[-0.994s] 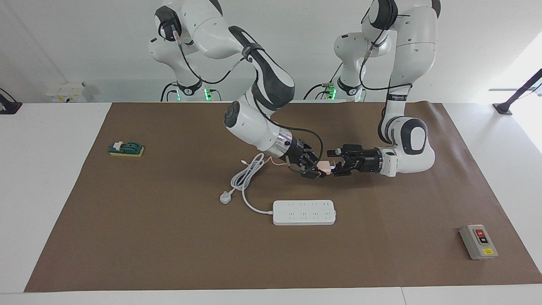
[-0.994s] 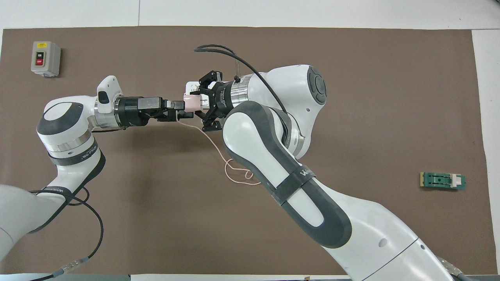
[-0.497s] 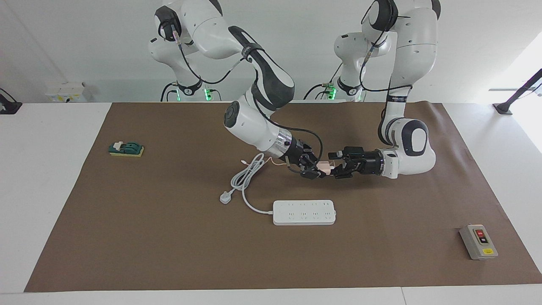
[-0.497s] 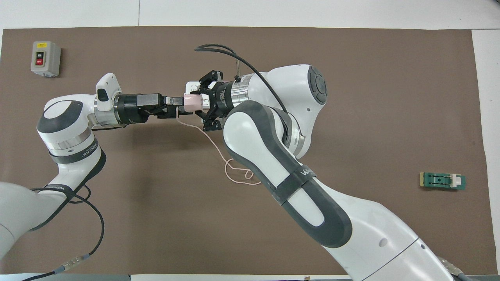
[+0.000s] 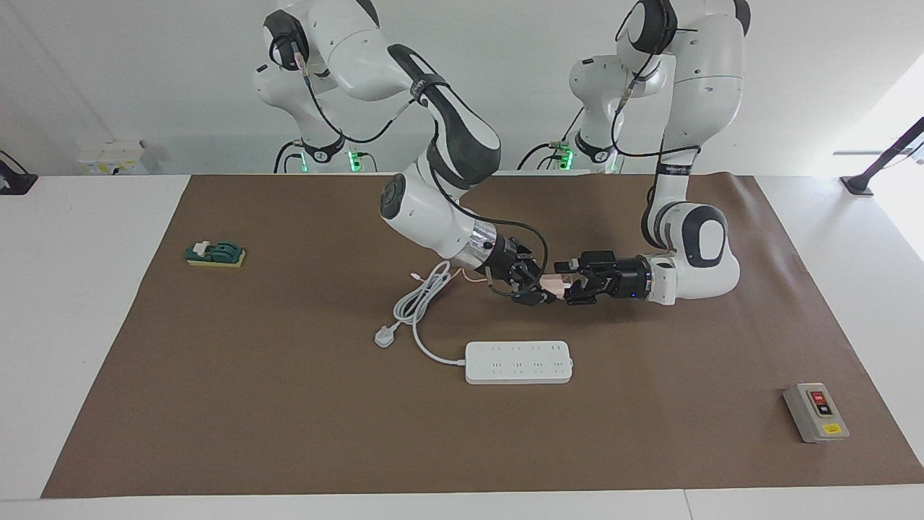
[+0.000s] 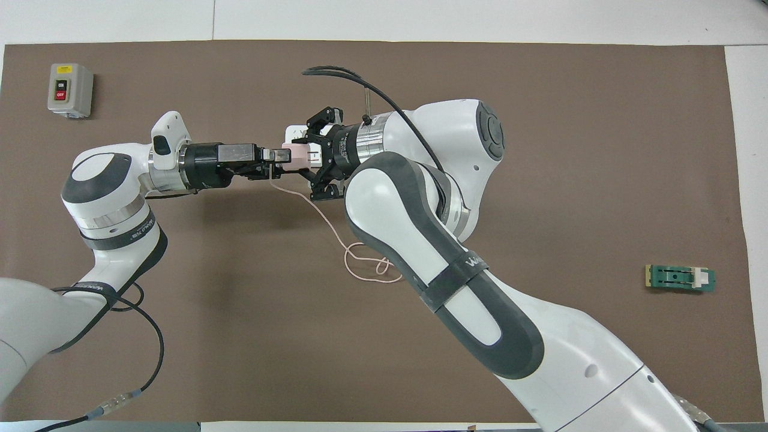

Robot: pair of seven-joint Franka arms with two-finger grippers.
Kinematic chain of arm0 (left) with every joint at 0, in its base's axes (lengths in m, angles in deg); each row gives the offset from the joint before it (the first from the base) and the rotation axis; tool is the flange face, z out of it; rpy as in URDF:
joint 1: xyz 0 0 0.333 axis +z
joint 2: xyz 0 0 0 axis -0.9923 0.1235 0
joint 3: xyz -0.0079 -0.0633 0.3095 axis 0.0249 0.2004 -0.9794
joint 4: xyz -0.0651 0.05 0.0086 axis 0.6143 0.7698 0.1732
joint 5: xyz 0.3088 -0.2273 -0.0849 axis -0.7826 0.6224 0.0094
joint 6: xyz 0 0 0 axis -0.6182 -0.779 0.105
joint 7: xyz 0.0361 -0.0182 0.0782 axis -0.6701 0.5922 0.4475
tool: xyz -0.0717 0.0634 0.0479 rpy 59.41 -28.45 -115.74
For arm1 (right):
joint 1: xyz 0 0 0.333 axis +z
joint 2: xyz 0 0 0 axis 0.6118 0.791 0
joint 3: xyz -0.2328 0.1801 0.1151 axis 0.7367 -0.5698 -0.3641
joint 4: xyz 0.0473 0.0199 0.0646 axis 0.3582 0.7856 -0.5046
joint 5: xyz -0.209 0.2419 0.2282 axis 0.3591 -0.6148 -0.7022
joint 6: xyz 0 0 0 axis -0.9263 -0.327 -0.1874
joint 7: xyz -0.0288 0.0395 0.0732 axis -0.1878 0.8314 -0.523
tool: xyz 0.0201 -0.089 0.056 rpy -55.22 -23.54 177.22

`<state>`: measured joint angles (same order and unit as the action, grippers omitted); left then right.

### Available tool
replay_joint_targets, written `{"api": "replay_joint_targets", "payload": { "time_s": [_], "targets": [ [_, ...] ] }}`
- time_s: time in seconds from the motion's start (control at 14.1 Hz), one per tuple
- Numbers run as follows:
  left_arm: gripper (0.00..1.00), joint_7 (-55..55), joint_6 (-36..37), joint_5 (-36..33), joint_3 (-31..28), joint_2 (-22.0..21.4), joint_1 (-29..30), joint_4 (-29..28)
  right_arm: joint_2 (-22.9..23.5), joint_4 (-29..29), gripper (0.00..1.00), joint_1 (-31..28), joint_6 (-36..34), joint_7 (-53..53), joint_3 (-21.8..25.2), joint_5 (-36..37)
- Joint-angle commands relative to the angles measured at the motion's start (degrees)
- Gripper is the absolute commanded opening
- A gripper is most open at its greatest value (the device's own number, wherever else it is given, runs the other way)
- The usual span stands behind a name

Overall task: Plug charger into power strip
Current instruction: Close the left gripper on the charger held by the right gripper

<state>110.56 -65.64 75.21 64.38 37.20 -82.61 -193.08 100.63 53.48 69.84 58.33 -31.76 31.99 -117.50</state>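
Charger [image 5: 554, 284], pale pink: held above the brown mat [image 5: 289, 433], over ground nearer the robots than the power strip [image 5: 518, 362], clamped in the right gripper [image 5: 538, 287]. Left gripper [image 5: 575, 287]: meets the charger end-on, fingers around it; whether they actually grip cannot be told. Charger cable [image 6: 336, 234] droops to the mat. Grey switch box [image 5: 816, 412] and green block [image 5: 215, 254] sit near opposite mat edges; wide bare mat between.

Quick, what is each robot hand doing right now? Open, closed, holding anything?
Right gripper: shut on the charger, held up over the mat.
Left gripper: at the charger's other end, fingers around it; whether it grips cannot be told.
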Motion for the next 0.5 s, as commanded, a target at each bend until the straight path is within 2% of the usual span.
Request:
{"api": "replay_joint_targets", "payload": {
  "time_s": [0.0,0.07,0.14,0.28,0.43],
  "targets": [
    [0.29,1.89,-0.7,1.25,-0.43,0.65,-0.73,0.83,0.89,-1.65,0.0,-0.13,-0.78,-1.15,0.11,-0.8],
    [0.07,3.2,-0.7,1.25,-0.43,0.65,-0.73,0.83,0.89,-1.65,0.0,-0.04,-0.78,-1.15,0.11,-0.8],
    [0.0,3.3,-0.7,1.25,-0.43,0.65,-0.73,0.83,0.89,-1.65,0.0,-0.04,-0.87,-1.15,0.11,-0.8],
    [0.0,3.83,-0.79,1.16,-0.51,0.65,-0.73,1.01,0.89,-1.65,0.0,0.04,-0.78,-1.15,0.11,-0.72],
    [0.0,8.82,-0.97,1.07,-0.52,0.65,-0.73,1.1,0.89,-1.65,0.0,0.22,-0.78,-1.24,0.11,-0.54]
  ]
}}
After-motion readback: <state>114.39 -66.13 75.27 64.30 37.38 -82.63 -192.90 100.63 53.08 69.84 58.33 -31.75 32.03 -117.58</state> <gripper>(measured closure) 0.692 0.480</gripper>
